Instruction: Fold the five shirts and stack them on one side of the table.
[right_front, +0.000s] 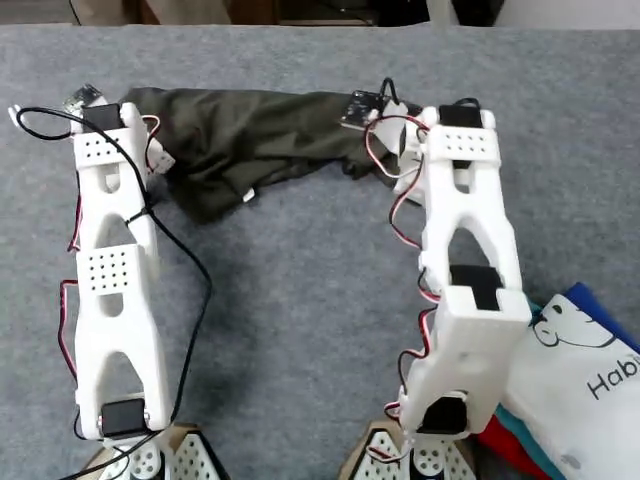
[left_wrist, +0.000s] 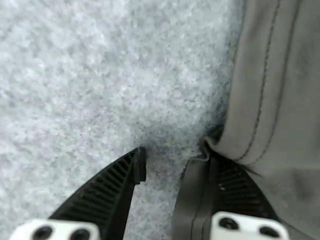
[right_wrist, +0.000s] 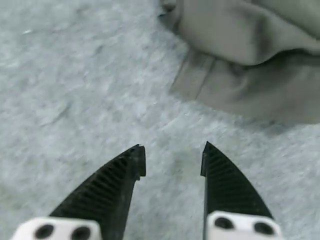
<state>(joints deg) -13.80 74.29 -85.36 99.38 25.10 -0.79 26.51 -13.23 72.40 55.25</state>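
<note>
- The dark olive shirt (right_front: 250, 140) lies crumpled on the far part of the grey table (right_front: 300, 300), stretched between the two arms' ends.
- The left arm (right_front: 110, 270) reaches along the table's left side. Its end is at the shirt's left edge.
- The left gripper (left_wrist: 175, 160) is spread wide, with bare table showing in the gap. It grips nothing.
- One of its fingers (left_wrist: 110, 185) rests over bare table. The other is partly covered by the shirt's stitched hem, and a fold of hem lies just inside the gap against that finger.
- The right arm (right_front: 470, 230) reaches to the shirt's right end, where the cloth bunches beside its wrist.
- The right gripper (right_wrist: 172, 150) is also spread apart and holds nothing. Both fingers are over bare table, and the shirt lies just ahead of the tips, not touching them.
- A stack (right_front: 560, 400) of folded shirts sits at the near right edge of the table, beside the right arm's base. A white shirt (right_front: 570, 370) with a printed bear is on top, and blue, red and teal edges show from under it.
- Red and black wires (right_front: 190, 260) run along both arms.
</note>
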